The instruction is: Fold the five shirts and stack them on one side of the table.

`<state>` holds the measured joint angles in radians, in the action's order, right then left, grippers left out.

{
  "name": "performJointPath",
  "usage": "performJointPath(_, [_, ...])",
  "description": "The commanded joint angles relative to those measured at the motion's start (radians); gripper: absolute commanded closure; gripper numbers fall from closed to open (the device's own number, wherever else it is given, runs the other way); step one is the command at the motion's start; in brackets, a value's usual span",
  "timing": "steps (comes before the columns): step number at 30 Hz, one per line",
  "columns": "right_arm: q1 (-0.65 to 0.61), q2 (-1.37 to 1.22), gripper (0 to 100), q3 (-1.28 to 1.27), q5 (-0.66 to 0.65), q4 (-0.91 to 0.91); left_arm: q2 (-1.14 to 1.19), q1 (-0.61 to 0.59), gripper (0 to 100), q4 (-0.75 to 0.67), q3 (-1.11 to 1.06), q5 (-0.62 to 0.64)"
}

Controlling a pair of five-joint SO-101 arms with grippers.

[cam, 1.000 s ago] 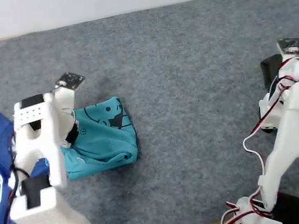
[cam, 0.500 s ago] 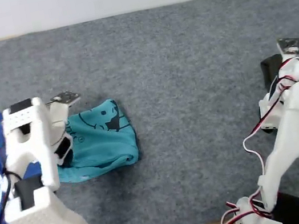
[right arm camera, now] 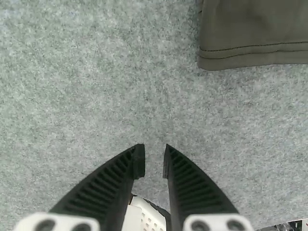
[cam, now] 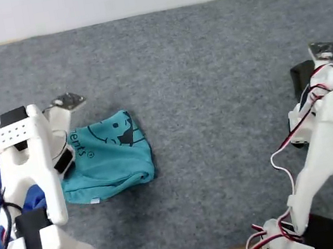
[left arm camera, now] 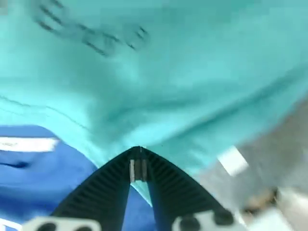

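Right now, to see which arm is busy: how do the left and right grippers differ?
The left gripper is shut on the teal shirt; the right gripper is slightly open and holds nothing. The left gripper is over cloth, the right over bare grey carpet near a dark olive garment. Both point downward.

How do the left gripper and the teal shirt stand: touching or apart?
Touching. In the left wrist view the left gripper pinches the teal shirt between its tips.
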<state>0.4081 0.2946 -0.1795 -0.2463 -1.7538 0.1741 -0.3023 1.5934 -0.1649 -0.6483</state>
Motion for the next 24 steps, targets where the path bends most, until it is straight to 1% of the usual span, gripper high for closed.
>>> performJointPath(1, [0.004, 0.041, 92.0, 0.006, -0.009, -0.031, -0.040, 0.011, 100, -0.137, 0.012, 0.037])
performJointPath(4, [0.004, 0.041, 92.0, 0.006, -0.009, -0.031, 0.018, 0.025, 100, -0.206, 0.015, 0.040])
performJointPath(7, [-0.005, 0.041, 92.0, 0.006, -0.008, -0.031, 0.074, 0.026, 100, -0.302, 0.016, 0.089])
performJointPath(10, [-0.045, 0.041, 92.0, 0.006, -0.006, -0.033, 0.110, 0.025, 100, -0.330, 0.016, 0.097])
performJointPath(15, [-0.108, 0.041, 92.0, 0.006, -0.003, -0.033, 0.127, 0.017, 100, -0.206, 0.016, 0.091])
performJointPath(18, [-0.116, 0.041, 92.0, 0.006, -0.003, -0.033, 0.123, -0.005, 100, -0.120, 0.016, 0.057])
performJointPath(22, [-0.113, 0.041, 92.0, 0.006, -0.002, -0.033, 0.123, -0.032, 100, -0.043, 0.016, 0.051])
performJointPath(24, [-0.113, 0.041, 92.0, 0.006, -0.002, -0.033, 0.123, -0.043, 100, 0.023, 0.016, 0.002])
